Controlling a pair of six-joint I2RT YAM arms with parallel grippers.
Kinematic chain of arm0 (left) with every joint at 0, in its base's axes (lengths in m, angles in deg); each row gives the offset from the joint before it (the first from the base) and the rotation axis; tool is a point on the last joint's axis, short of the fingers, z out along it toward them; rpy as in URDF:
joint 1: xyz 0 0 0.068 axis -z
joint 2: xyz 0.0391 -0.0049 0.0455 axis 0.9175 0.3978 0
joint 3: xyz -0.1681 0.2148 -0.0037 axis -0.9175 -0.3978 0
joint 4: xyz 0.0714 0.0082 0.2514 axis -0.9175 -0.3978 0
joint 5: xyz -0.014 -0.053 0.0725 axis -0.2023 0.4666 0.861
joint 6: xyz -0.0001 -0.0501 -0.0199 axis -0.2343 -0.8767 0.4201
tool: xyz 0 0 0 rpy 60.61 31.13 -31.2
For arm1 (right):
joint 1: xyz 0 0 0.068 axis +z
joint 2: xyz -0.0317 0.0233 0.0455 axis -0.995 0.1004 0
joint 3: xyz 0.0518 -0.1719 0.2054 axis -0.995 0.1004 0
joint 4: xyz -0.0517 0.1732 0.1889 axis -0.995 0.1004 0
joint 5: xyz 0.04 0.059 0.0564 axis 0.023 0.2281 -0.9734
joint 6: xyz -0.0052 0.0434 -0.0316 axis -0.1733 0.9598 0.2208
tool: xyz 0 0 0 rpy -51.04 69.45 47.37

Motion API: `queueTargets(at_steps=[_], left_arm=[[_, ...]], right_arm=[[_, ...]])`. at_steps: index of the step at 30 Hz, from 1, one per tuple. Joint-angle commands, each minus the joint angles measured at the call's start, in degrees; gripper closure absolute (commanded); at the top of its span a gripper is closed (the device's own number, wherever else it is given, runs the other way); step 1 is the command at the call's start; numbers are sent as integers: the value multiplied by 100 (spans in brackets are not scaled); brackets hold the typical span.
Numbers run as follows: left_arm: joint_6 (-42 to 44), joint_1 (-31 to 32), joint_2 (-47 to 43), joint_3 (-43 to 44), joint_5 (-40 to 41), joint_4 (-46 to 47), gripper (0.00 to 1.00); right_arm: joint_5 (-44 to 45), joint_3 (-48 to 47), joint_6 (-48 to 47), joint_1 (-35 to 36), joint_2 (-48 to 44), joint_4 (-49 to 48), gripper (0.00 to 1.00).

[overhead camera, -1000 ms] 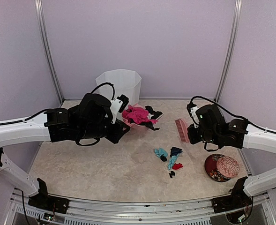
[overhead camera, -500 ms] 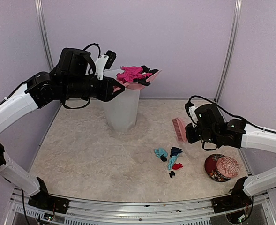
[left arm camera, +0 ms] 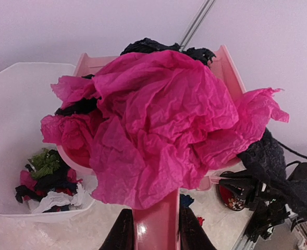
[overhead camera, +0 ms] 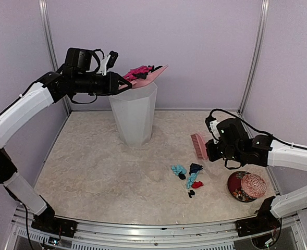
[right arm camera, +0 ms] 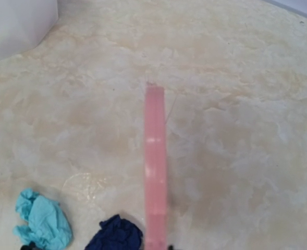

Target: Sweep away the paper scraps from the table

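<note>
My left gripper (overhead camera: 119, 83) is shut on the handle of the pink dustpan (overhead camera: 149, 76), held high over the white bin (overhead camera: 135, 114). The pan carries a heap of magenta and black paper scraps (left arm camera: 153, 120), and one black piece (left arm camera: 278, 172) hangs over its right edge. More scraps (left arm camera: 46, 182) lie inside the bin. A small cluster of teal, dark blue, red and black paper scraps (overhead camera: 187, 174) lies on the table (overhead camera: 101, 172). My right gripper (overhead camera: 211, 148) is shut on a pink brush (right arm camera: 155, 166), well above the table beside that cluster.
A round red patterned dish (overhead camera: 247, 186) sits at the right front of the table, close to my right arm. Lilac walls ring the table on three sides. The bin stands at the back, left of centre.
My left arm has lifted the loaded dustpan from the table up over the bin's rim. The right arm and brush have barely moved.
</note>
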Motion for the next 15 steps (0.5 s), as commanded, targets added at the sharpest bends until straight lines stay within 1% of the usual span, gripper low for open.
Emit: queueTargets(at_steps=[1, 4, 8, 15], left_arm=[[-868, -403, -13, -122, -1247, 1099, 100], [-1393, -626, -46, -365, -1601, 1603, 100], [-2101, -773, -16, -630, -1911, 2191, 100], [-3685, -1124, 71, -1371, -2665, 3922, 100]], right_arm=[[-37, 23, 10, -65, -146, -188, 100], [-29, -9, 19, -65, -168, -126, 100], [0, -81, 19, -63, -164, -48, 100], [-45, -219, 101, -63, -128, 56, 100]])
